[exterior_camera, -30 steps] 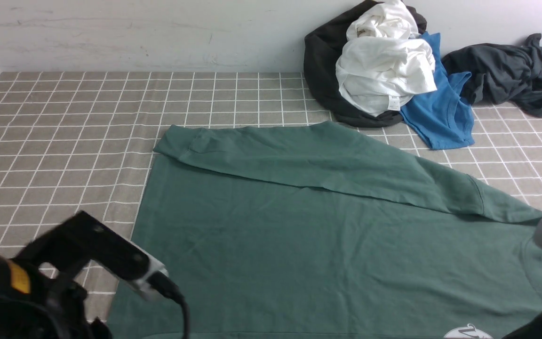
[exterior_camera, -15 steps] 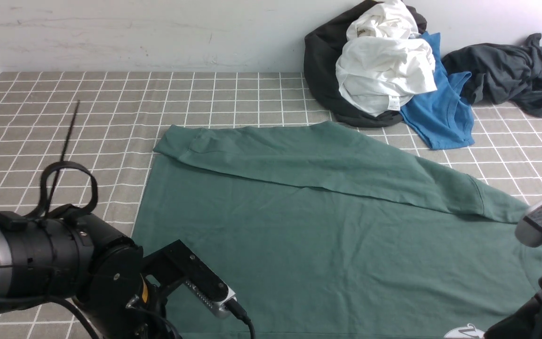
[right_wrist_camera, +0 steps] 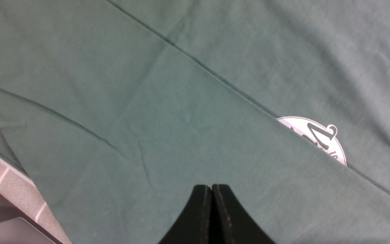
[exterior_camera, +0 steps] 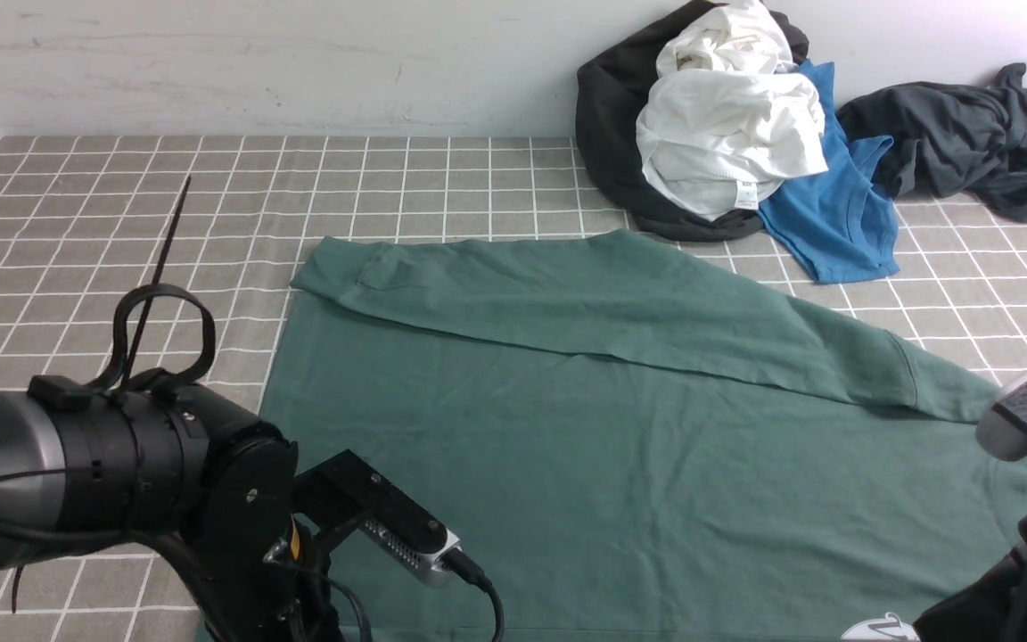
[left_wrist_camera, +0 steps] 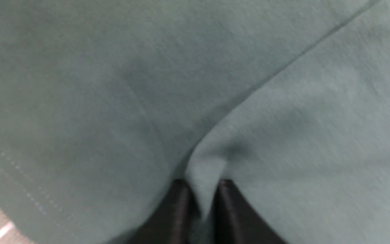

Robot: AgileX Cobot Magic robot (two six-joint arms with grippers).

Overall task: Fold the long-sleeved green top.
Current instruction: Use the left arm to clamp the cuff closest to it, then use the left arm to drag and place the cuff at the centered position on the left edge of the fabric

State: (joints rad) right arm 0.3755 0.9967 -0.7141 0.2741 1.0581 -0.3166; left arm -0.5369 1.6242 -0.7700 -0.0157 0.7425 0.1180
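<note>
Left gripper [left_wrist_camera: 200,189] pinching a fold of the green long-sleeved top [exterior_camera: 567,428], which lies spread across the near half of a grid-patterned cloth [exterior_camera: 121,232]; right gripper [right_wrist_camera: 212,189] closed, positioned over the same top.

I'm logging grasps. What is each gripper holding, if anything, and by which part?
Left gripper: the green top, by a pinched ridge of its cloth. Right gripper: nothing visible, jaws shut.
</note>
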